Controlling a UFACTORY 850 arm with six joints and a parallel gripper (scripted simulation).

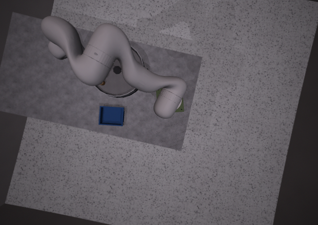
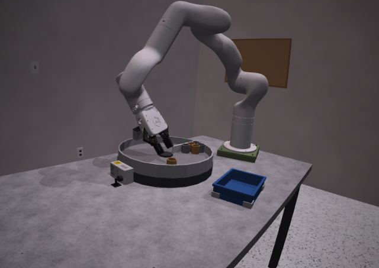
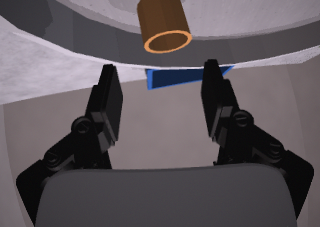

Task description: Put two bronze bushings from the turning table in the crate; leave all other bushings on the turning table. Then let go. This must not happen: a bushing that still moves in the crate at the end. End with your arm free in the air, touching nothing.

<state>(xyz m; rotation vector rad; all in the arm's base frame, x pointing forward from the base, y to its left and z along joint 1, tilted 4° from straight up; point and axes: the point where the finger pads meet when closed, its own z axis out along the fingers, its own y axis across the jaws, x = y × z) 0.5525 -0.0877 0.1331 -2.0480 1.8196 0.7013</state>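
My gripper [image 2: 165,149] [image 3: 160,78] is open and empty, tilted above the turning table [image 1: 117,86] [image 2: 183,171]. One bronze bushing [image 1: 102,83] [image 2: 172,161] [image 3: 162,19] stands alone near the table's rim, just beyond the fingertips and not between them. At the far side, a bronze bushing [image 2: 195,149] and another bronze bushing [image 2: 191,144] stand clustered with grey bushings, one grey bushing [image 2: 185,148] at their left. The arm hides this cluster in the top view. The blue crate [image 1: 111,125] [image 2: 229,194] [image 3: 170,78] shows no bushing inside.
The turning table has a raised rim and a dark centre disc [image 1: 117,69] [image 2: 166,154]. A sensor box [image 2: 121,171] stands outside the rim. The arm's green base plate [image 1: 179,110] [image 2: 237,155] is beyond the crate.
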